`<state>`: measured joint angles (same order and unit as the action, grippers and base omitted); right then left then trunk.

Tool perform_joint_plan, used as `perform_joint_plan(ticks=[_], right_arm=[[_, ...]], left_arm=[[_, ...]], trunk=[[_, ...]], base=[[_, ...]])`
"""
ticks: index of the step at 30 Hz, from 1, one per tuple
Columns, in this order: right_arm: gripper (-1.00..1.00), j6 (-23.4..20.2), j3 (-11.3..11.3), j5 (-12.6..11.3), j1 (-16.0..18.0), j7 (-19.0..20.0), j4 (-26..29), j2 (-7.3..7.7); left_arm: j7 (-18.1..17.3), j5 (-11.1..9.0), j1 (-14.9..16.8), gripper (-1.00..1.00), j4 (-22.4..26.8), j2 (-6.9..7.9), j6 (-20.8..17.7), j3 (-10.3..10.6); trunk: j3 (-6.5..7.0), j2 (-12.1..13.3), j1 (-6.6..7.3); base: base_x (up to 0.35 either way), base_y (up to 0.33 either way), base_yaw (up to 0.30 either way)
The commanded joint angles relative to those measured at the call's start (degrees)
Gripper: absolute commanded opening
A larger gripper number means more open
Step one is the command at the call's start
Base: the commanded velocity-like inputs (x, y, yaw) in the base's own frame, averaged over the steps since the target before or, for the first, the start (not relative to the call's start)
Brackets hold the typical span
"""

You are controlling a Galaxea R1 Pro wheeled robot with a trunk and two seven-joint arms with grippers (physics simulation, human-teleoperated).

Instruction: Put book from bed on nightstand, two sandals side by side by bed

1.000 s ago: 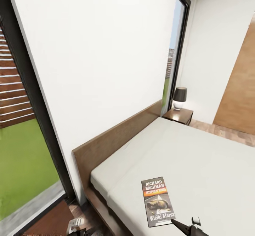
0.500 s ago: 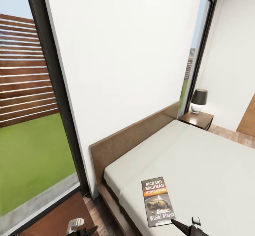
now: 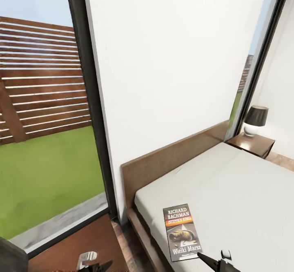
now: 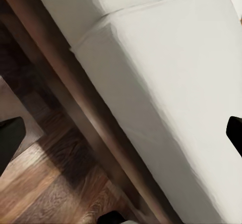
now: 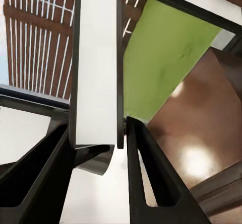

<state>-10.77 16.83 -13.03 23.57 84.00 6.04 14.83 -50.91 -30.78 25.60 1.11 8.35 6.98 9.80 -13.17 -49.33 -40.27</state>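
Book (image 3: 181, 232) first: it sits face up over the near corner of the bed (image 3: 237, 190), "RICHARD BACHMAN" readable at the top and "Wielki Marsz" at the bottom. The right gripper (image 3: 213, 261) has it by the near bottom corner. In the right wrist view a pale flat slab with a dark edge runs out from between the two black fingers (image 5: 151, 183), so the jaws look clamped on the book. Can't tell from the head view whether it's lying on the mattress or hanging just above it.

The left gripper (image 3: 94, 264) is down at the bottom edge of the head view, over the near nightstand (image 3: 69, 245). In its wrist view the two dark fingertips (image 4: 10, 138) sit way out at opposite edges with nothing between them, so its jaws are spread wide and empty. That camera looks down on the side of the mattress, the dark brown bed frame (image 4: 75, 98) and a strip of wood-plank floor (image 4: 45, 194).

Further out, the brown headboard (image 3: 171, 160) runs along a white wall (image 3: 171, 60). On the far side of the bed there's a second nightstand (image 3: 252, 144) with a lamp (image 3: 254, 121) on it (dark shade, white base). A tall dark-framed window (image 3: 87, 100) left of the headboard shows a green lawn (image 3: 45, 174) and a slatted wooden fence (image 3: 41, 80). Another narrow window (image 3: 257, 68) sits behind the lamp.
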Motion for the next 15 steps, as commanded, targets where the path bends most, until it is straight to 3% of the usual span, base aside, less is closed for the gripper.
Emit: perform_joint_plan(ticks=[1,15], right_arm=[[-1.0,-0.6,0.2,-0.2,0.0,0.2,0.0,0.02],[-1.0,-0.6,0.2,-0.2,0.0,0.2,0.0,0.02]], left_arm=[[-0.1,-0.3,0.1,1.0,-0.1,0.0,0.5,0.5],[-0.2,-0.3,0.1,1.0,-0.1,-0.44,0.5,0.5]], trunk=[[-0.08,-0.1,-0.01],[-0.08,-0.1,-0.01]], base=[[0.0,0.0,0.291],[0.0,0.0,0.292]])
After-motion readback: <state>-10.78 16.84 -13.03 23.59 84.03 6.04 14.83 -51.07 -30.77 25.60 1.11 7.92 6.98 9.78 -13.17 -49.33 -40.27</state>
